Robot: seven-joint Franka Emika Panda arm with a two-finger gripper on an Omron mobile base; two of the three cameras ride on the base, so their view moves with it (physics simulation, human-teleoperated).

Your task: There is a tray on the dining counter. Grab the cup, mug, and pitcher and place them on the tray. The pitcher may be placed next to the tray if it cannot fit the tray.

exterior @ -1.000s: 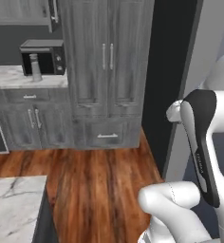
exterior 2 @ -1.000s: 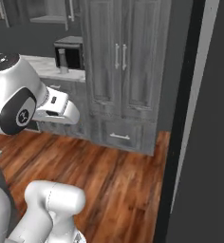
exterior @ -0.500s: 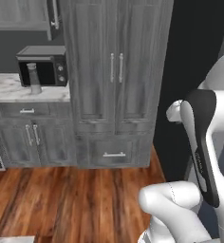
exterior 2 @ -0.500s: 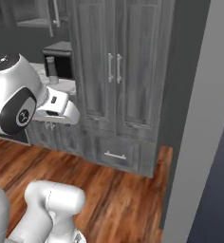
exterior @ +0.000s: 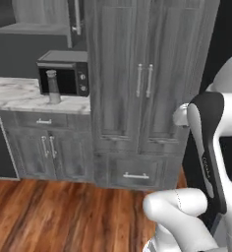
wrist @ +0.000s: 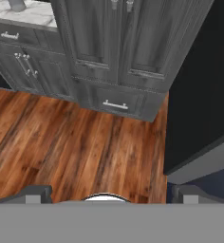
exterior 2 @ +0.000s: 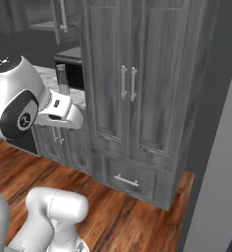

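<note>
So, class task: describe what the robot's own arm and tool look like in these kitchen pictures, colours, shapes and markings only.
The arm is glossy white with rounded, bulbous segments and a long dark, near-black band curving along one link, bearing small pale lettering. In the right base view a big white joint housing carries a dark panel with a small round white logo. The tool has two small dark grey, blocky finger tips.

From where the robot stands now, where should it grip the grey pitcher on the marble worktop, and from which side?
Grip the pitcher around its slim upright body, coming level from the open floor side. The microwave stands close behind it. Its handle cannot be made out.
</note>
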